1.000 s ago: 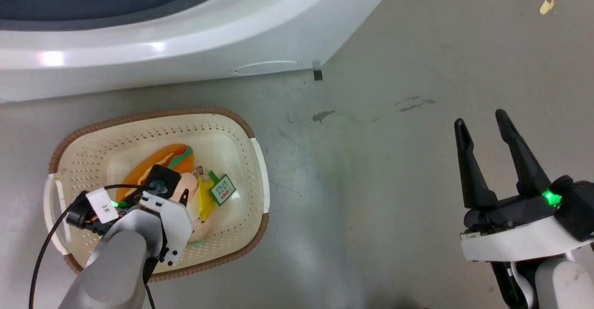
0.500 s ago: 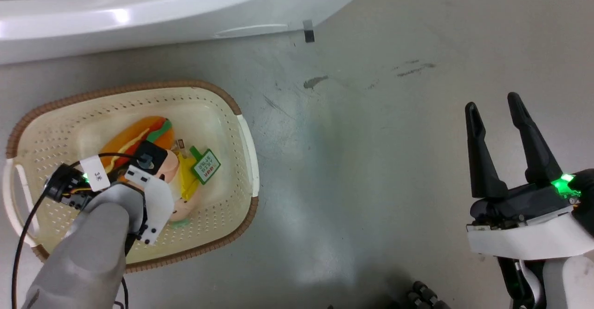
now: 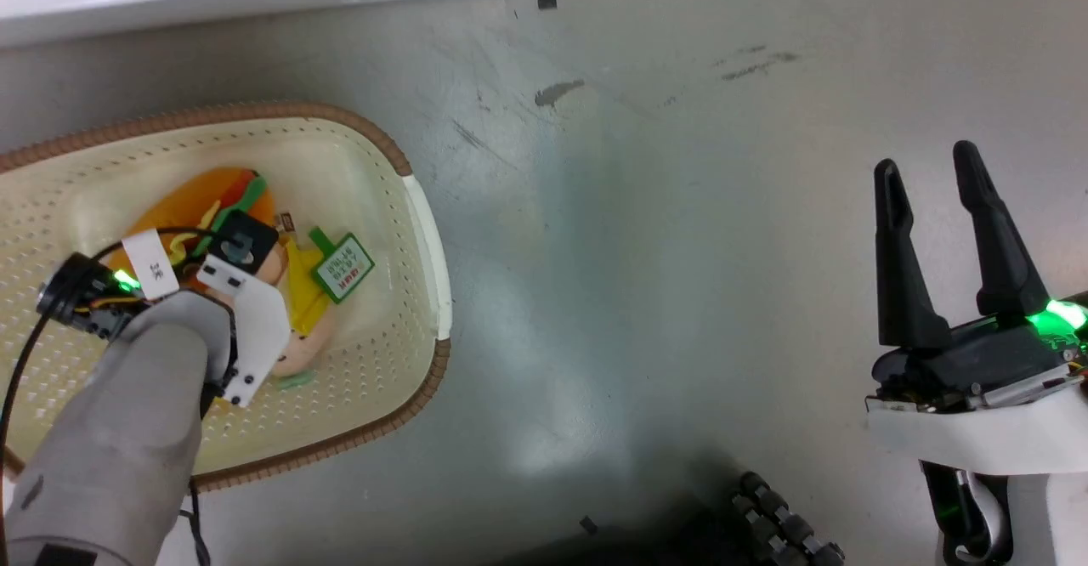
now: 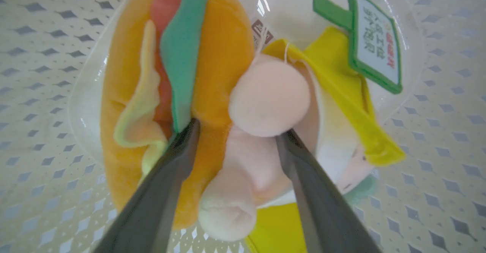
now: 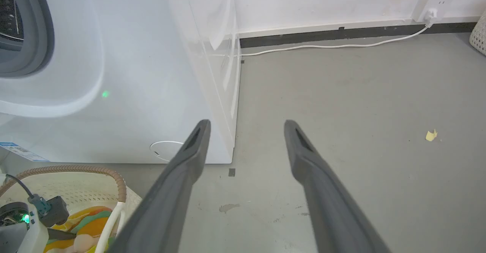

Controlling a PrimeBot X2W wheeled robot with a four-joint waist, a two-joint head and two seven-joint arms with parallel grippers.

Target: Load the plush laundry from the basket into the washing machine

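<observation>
Straddling the hot-dog plush [image 4: 224,55] in the basket [image 4: 57,36], my left tool [image 4: 237,129] sits spread; I judge nothing loaded yet.

Finds the basket [image 3: 421,234] on the floor [image 3: 680,251], just before the washing machine [image 5: 152,74], at the left. Inside it, the plush laundry [image 4: 212,74], with the left gripper [image 4: 239,127] above and its jaws either side, seemingly touching. Well to the right, over the floor, the right gripper [image 3: 925,158].
</observation>
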